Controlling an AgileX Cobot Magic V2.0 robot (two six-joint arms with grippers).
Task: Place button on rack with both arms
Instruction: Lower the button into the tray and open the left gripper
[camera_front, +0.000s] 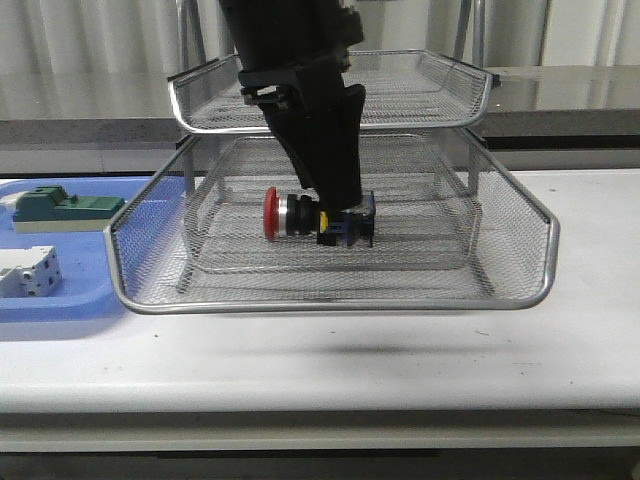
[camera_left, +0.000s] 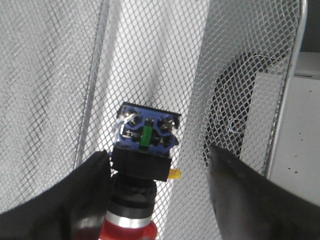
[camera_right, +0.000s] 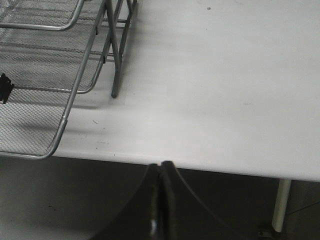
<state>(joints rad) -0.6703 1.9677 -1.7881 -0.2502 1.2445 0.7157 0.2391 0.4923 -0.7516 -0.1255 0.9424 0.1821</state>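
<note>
The button (camera_front: 312, 217) lies on its side on the mesh of the pulled-out middle tray of the rack (camera_front: 330, 305), red cap to the left. My left gripper (camera_front: 345, 208) reaches down into that tray over the button's black-and-blue body. In the left wrist view the gripper (camera_left: 157, 155) is open: the button (camera_left: 142, 150) sits close against one finger (camera_left: 90, 195), with a clear gap to the other finger (camera_left: 240, 190). My right gripper (camera_right: 161, 167) is shut and empty over the table's front edge, right of the rack (camera_right: 65, 120).
A flat blue tray (camera_front: 60, 310) at the left holds a green block (camera_front: 65, 208) and a white terminal block (camera_front: 30, 272). The rack's top tray (camera_front: 420, 110) overhangs the back of the middle tray. White table (camera_right: 225, 100) lies right of the rack.
</note>
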